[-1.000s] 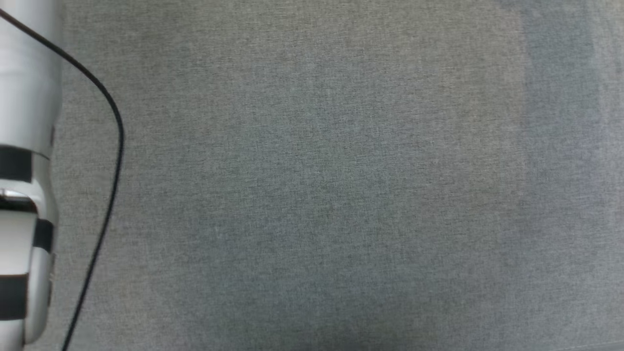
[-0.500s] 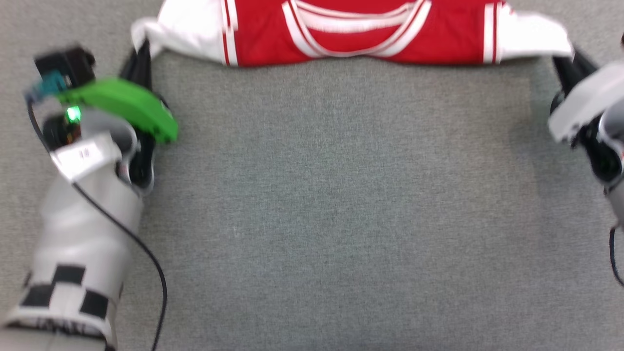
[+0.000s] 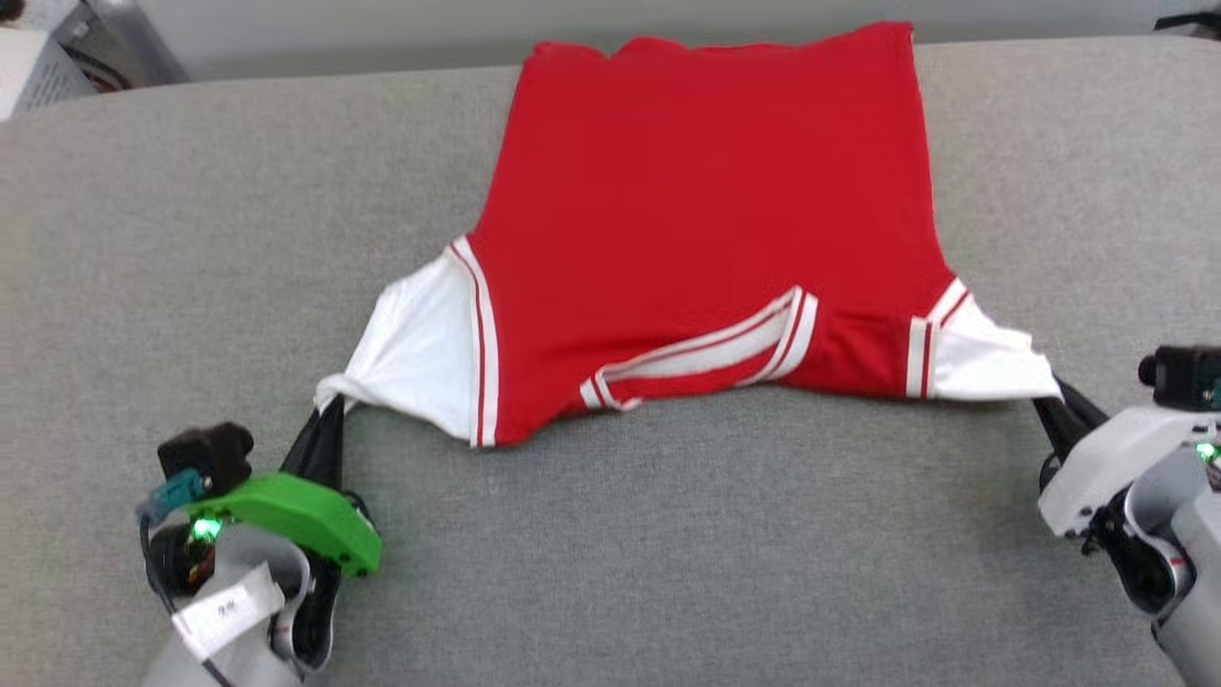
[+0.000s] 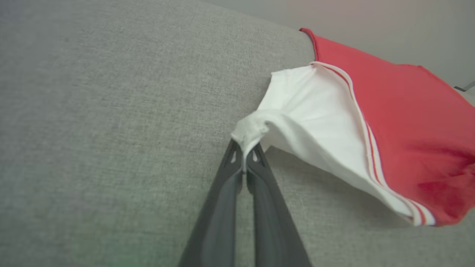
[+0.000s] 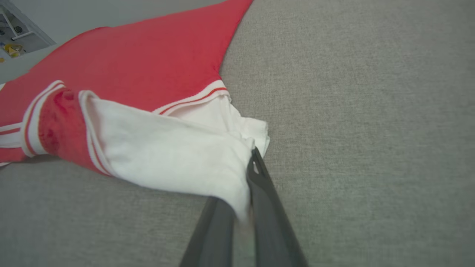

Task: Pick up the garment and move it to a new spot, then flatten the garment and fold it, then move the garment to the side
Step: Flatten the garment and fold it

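As the head view shows it, the garment [image 3: 706, 219] lies plain red side up on the grey padded surface [image 3: 668, 572], with its hem at the far edge, its collar toward the robot and its 2 white sleeves drawn outward. The left gripper [image 3: 329, 415] is clamped on the tip of the left sleeve [image 3: 420, 353]. The right gripper [image 3: 1054, 412] is clamped on the tip of the right sleeve [image 3: 983, 367].

Left wrist view: the 2 dark fingers [image 4: 222, 207] meet on a bunched corner of white cloth, which hangs clear of the surface above its own shadow.

Right wrist view: the fingers [image 5: 271, 215] pinch the cuff, and loose cloth drapes over 1 of them.

Handling, as a judgement: the fabric looks light, thin and limp, and it sags and creases between the 2 grips. Sleeve tips serve for dragging it taut. Shoulder seams or hem corners would probably give better control for folding, since so small a pinch may pull free.
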